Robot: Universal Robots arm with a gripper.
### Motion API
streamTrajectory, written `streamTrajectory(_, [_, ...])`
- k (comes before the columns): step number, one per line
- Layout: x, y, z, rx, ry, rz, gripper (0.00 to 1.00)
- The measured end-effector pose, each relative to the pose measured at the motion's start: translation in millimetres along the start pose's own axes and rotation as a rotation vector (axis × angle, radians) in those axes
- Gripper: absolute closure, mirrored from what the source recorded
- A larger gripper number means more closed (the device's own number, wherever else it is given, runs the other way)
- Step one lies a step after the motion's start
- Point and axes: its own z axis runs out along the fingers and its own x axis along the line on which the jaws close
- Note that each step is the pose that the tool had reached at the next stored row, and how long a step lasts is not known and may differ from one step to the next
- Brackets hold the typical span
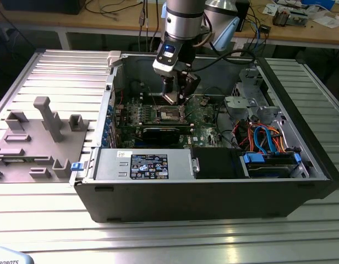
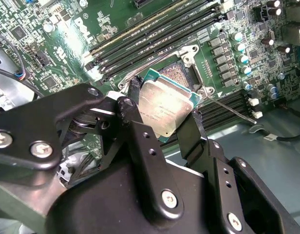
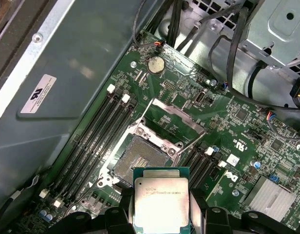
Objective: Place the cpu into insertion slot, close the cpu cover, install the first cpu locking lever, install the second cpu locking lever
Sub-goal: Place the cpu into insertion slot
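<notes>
Exterior view: cpu (image 1: pixel 170 98) in end effector (image 1: pixel 175 97)

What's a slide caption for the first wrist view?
Hand holds the cpu above the motherboard; socket exposed, cpu cover swung open.

Straight drop onto the insertion slot (image 3: pixel 140 163) is open under the cpu (image 3: pixel 161 204) — the cpu cover (image 3: pixel 177 119) stands swung back along one edge, memory slots (image 3: pixel 99 131) flank both sides, cables (image 3: pixel 177 19) crowd beyond.
</notes>
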Motion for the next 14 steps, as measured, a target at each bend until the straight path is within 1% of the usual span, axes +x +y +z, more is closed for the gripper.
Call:
streamTrajectory(2, [0.0,0.0,0.1,0.0003,0.0,0.012,0.45])
streamTrajectory(4, [0.0,0.0,0.8,0.0015,0.0002,0.061,0.45])
streamTrajectory(14, [0.0,0.0,1.3,0.002,0.0007,0.094,0.45])
